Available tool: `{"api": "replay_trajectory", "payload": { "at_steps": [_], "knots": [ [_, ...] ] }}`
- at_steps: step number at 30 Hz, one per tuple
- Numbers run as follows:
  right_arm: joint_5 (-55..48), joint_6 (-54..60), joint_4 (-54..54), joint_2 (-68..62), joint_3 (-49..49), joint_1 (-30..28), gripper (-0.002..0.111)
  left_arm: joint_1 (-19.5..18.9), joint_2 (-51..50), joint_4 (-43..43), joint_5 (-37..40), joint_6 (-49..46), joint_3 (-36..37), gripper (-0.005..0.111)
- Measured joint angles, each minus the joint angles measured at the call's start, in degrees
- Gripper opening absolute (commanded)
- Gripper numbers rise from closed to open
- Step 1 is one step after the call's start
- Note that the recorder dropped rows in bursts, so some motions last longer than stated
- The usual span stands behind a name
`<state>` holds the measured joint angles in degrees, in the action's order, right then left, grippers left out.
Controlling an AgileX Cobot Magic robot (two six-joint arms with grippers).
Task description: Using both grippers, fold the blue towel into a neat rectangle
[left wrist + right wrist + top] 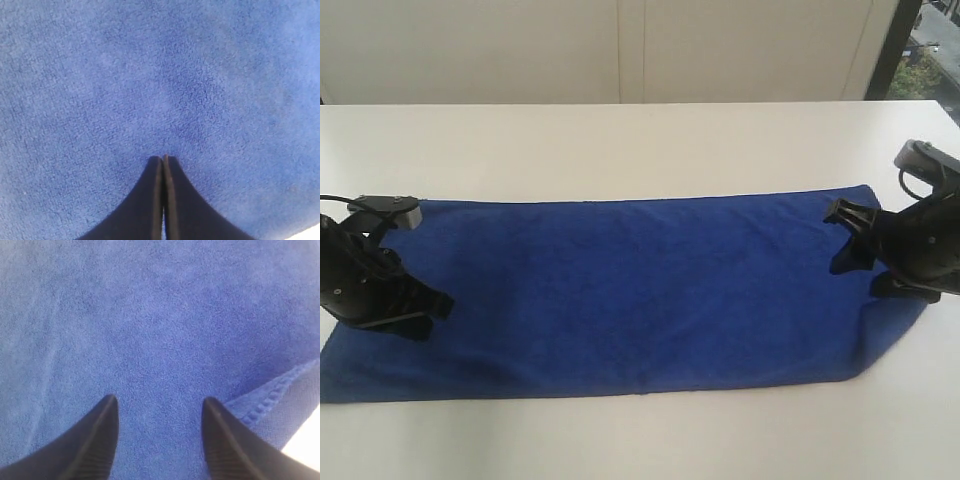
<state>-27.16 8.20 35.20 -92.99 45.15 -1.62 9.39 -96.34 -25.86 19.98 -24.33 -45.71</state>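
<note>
The blue towel [630,290] lies spread out lengthwise on the white table [620,150], one long edge near the front. My left gripper [432,312] rests over the towel's left end. In the left wrist view the left gripper [163,159] is shut, its fingers pressed together, with no cloth visible between them, against the towel [160,75]. My right gripper [842,238] hovers over the towel's right end. In the right wrist view the right gripper [160,407] is open above the towel [150,315], and a stitched hem [267,400] runs beside one finger.
White table surface surrounds the towel, with a bare strip [640,430] along the front. A pale wall [620,50] stands behind the table and a dark window frame [890,50] at the back right. The towel's near right corner [890,345] runs diagonally.
</note>
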Motion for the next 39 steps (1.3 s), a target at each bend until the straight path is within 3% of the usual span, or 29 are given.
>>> {"api": "replay_trajectory", "payload": {
  "at_steps": [14,17,24,32,39],
  "knots": [
    [-5.4,-0.5,-2.1,6.6,6.6,0.0,0.049,0.0,0.0,0.0,-0.1,0.0,0.0,0.0],
    [-9.0,-7.0,-8.1,7.4,6.8,0.0,0.049,0.0,0.0,0.0,-0.1,0.0,0.0,0.0],
    [-13.2,-33.8,-31.8,7.4,6.7,0.0,0.049,0.0,0.0,0.0,-0.1,0.0,0.0,0.0],
    [-10.8,-36.5,-32.9,7.4,2.8,0.0,0.049,0.0,0.0,0.0,-0.9,0.0,0.0,0.0],
    [-3.3,-36.6,-25.1,5.3,-0.1,0.0,0.049,0.0,0.0,0.0,-1.1,0.0,0.0,0.0]
  ]
}}
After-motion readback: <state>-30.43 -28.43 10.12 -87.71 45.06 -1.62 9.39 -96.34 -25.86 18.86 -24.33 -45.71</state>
